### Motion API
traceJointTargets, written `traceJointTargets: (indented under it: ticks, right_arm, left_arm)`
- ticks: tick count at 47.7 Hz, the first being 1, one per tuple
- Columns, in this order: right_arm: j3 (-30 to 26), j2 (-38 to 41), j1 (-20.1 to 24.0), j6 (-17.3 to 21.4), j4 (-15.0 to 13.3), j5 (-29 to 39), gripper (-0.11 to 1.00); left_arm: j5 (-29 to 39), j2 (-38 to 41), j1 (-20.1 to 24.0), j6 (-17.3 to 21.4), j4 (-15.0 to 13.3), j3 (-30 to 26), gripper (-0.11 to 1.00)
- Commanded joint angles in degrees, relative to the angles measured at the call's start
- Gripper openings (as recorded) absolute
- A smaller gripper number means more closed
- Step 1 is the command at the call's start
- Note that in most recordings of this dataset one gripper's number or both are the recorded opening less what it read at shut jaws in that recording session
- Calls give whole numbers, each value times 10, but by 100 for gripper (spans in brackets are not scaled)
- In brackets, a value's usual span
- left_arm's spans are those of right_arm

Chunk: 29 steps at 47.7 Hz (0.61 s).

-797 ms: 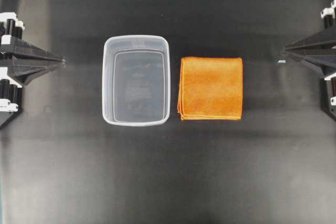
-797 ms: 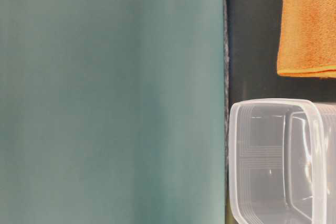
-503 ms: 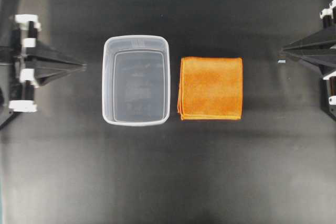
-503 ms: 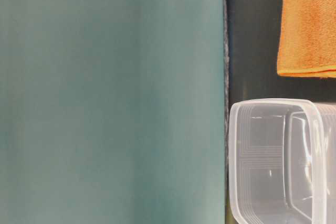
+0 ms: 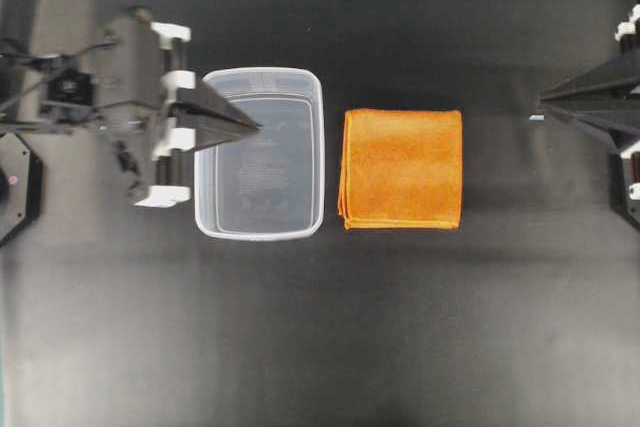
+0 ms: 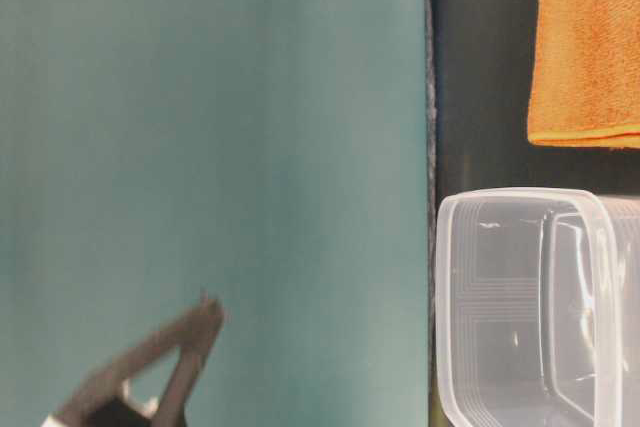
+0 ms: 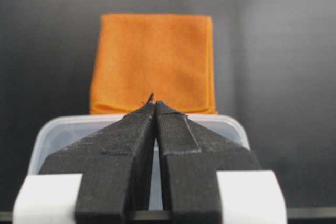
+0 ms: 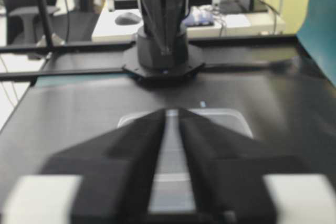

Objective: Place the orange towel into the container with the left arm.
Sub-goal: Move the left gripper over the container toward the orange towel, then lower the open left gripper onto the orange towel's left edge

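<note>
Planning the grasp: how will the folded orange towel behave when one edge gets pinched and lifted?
Probably floppy: the orange towel is soft cloth, so it should sag. Its stacked edges suggest the folds may open and hang. It looks light and fuzzy, so unlikely to slip or break.

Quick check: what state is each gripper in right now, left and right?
Left gripper: closed, holding nothing, its tip over the container.
Right gripper: a narrow gap between the fingers, holding nothing, far from the orange towel.
</note>
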State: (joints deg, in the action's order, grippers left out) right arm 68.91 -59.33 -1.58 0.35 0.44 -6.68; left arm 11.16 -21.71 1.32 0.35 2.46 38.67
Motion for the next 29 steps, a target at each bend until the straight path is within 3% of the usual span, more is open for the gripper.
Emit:
traceJointTargets:
  ticks: [1,7,12,18,22,25,29]
  right_arm:
    - [-3,-4,-3,1,3,3,26]
    - [2,-15,-6,2,3,4,62]
    - [3,-25,-7,1,3,4,81]
    - [3,-44,-8,-2,3,5,80]
    - [9,-65,-10,-1,4,11,79]
    - [11,-81,-10,0,3,17,79]
    - [13,-100,-11,0,3,27,79]
  left_arm:
    - [17,27,7,1,1,-47,0]
    - [69,74,13,2,1,-101,3]
    - [115,112,14,4,2,-144,23]
    - [163,168,10,11,2,-206,62]
    - [190,211,8,11,2,-251,82]
    - [211,243,6,14,2,-287,90]
    - [245,296,4,25,2,-338,89]
